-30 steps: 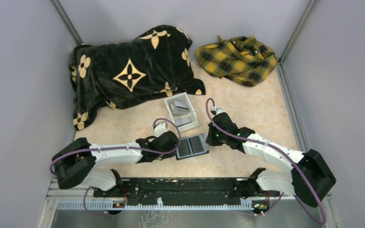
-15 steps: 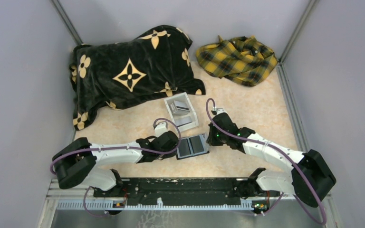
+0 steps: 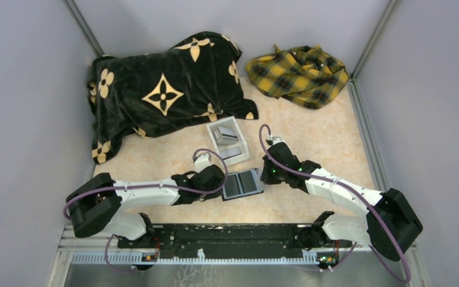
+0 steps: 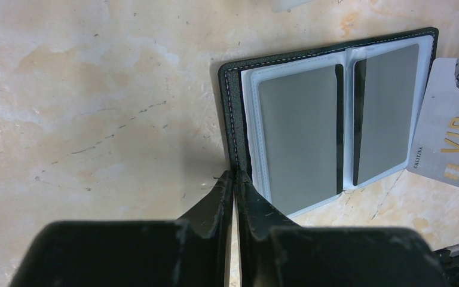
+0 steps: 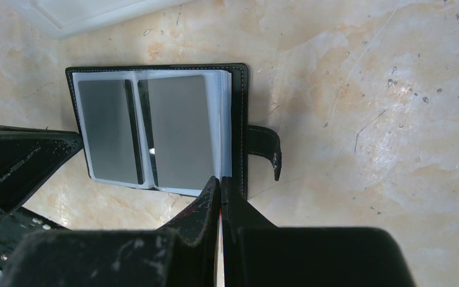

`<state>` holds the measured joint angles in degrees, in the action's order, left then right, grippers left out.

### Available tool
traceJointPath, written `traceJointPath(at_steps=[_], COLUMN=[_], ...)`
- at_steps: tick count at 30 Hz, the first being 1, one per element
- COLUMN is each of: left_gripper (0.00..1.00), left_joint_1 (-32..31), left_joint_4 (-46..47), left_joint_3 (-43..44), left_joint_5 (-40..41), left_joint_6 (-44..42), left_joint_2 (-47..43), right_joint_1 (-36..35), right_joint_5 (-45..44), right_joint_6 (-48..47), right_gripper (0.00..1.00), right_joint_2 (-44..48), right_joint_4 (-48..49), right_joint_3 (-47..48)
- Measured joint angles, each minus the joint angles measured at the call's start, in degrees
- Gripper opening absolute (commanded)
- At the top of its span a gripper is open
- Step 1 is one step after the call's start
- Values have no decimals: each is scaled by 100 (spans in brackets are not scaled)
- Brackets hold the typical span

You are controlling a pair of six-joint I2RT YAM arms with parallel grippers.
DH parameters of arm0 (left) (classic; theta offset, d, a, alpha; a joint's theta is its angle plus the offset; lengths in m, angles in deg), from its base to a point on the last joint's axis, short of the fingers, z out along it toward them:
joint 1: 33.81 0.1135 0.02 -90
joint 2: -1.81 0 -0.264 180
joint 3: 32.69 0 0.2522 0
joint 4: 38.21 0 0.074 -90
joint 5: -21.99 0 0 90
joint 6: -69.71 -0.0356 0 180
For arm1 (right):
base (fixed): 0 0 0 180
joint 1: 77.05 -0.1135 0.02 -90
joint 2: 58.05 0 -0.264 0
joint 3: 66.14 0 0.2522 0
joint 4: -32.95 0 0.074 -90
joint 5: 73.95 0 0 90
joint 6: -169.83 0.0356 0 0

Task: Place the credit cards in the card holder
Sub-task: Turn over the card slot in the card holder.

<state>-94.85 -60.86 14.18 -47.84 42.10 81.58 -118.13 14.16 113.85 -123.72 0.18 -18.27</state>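
Open small black bifold card holder [image 3: 242,183] with grey, clear-edged slots. It lies flat on the beige marbled tabletop [image 3: 311,131] between the 2 arms, just on the near side of the clear-white open-top box [image 3: 213,143].

The left gripper [image 4: 234,179] has its jaws pressed together on the stitched left edge of the holder's cover. The right gripper [image 5: 220,182] pinches a pale grey-silver plastic card [image 4: 451,143] marked "VIP". In the right wrist view this card shows only as a thin pale line between the fingers. It hangs tilted at the holder's right edge, where the short black strap clasp [image 5: 266,146] sticks out, and is not yet in a slot. More grey cards [image 3: 227,136] lie in the box.

Risks:
- The card's corner may catch a slot lip or ride over the sleeves, because the pockets lie nearly flat.
- A leftward push may slide or fold the holder if the left pinch slips.
- The thin card may pivot in the fingertips.

Room: bare tabletop lies right of the holder and on its near side. The box crowds the far side, and the 2 grippers stand close across the holder. The black flower-patterned blanket [image 3: 161,89] and the yellow plaid cloth [image 3: 299,75] lie well apart at the far end.
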Motion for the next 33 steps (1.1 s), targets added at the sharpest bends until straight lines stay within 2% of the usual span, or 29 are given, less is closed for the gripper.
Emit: traceJointPath(at_steps=[10,33], left_gripper=[11,11], left_joint_1=[-11,-157], left_joint_4=[0,201], left_joint_3=[11,98], left_joint_5=[15,144], left_joint_6=[15,105], left_joint_2=[17,234], right_joint_1=[39,299], right_joint_5=[44,769], right_joint_6=[7,319], right_gripper=[0,0], right_joint_2=[0,304], right_joint_4=[85,623], right_joint_3=[-116,-374])
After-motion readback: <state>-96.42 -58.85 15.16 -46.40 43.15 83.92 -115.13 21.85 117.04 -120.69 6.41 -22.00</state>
